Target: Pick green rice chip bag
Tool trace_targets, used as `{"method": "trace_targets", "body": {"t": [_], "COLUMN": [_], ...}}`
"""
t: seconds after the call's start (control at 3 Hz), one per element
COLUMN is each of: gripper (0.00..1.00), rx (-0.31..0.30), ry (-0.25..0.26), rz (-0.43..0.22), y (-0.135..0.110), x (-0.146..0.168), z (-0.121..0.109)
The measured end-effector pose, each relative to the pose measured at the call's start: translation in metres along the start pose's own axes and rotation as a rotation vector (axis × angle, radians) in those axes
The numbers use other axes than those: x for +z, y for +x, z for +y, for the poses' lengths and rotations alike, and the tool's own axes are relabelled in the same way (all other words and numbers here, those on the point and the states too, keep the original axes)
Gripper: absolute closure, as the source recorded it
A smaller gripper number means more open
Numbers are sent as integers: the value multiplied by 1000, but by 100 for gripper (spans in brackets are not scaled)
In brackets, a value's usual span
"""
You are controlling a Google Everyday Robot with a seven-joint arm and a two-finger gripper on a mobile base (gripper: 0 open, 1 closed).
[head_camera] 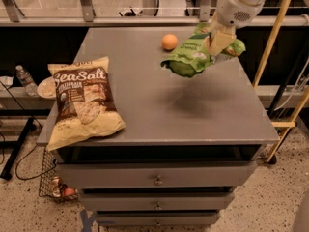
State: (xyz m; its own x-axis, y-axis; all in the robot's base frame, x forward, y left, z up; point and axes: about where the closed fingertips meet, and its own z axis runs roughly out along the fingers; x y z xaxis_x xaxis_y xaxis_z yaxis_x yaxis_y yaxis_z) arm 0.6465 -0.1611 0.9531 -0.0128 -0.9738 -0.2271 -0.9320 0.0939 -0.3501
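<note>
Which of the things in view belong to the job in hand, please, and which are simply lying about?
Job: green rice chip bag, held above the table; gripper, over the table's far right, clamped on it.
Lying about: Sea Salt bag, orange, bottle.

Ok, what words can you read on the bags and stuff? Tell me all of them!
"Sea Salt": big letters on the brown-and-cream bag lying on the table.
Small print under that, same bag: too small to read.
White writing on the green bag, which the gripper holds above the table's back right: too blurred to read.
The orange ball: no writing on it.
</note>
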Motion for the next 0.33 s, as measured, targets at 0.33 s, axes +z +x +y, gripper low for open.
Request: {"method": "trace_targets", "body": {"t": [0.33], "gripper": [100], "rx": [-37], "ry": [4], "rz": [5], "y": [-11], "x": [-11], "z": [-1]}}
